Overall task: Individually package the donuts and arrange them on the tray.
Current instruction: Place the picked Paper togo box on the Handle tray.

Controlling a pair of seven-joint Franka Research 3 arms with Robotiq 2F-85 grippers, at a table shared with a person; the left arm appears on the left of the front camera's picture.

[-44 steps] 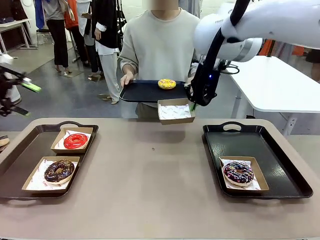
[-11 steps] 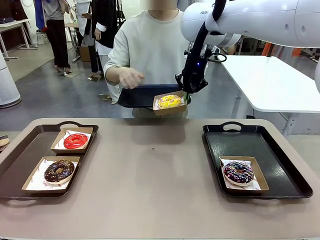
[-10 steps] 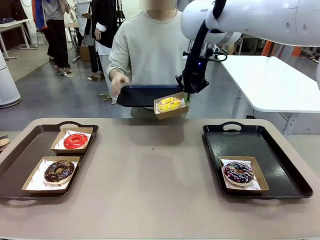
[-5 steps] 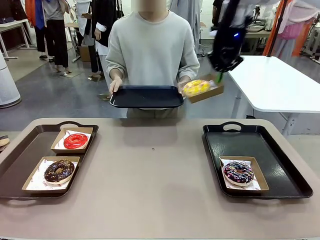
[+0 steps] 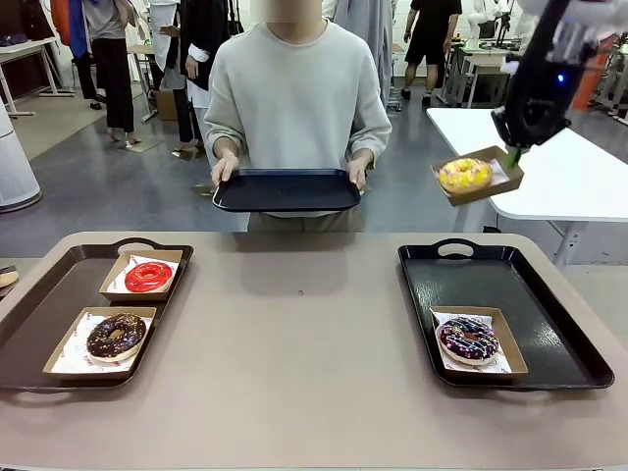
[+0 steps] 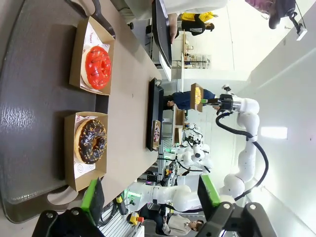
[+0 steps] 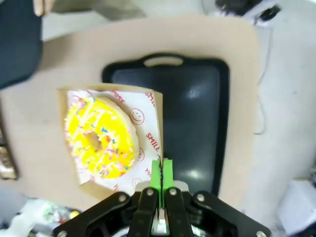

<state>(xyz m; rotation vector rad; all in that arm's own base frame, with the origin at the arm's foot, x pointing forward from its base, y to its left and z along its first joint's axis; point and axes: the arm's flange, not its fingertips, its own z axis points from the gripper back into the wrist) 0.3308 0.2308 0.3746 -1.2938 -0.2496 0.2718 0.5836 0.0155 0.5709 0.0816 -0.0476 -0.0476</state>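
The right gripper (image 5: 514,150), pinching the rim of the yellow donut's box (image 5: 481,178), holds it above the right tray's (image 5: 510,314) vacant far end.

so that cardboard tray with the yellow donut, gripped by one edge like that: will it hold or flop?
The cardboard tray hangs tilted from the right gripper, pinched at one wall only, so it probably flexes under load. The yellow donut sits off to one side of the grip, so it may slide on the paper liner if the tilt grows. It looks light.
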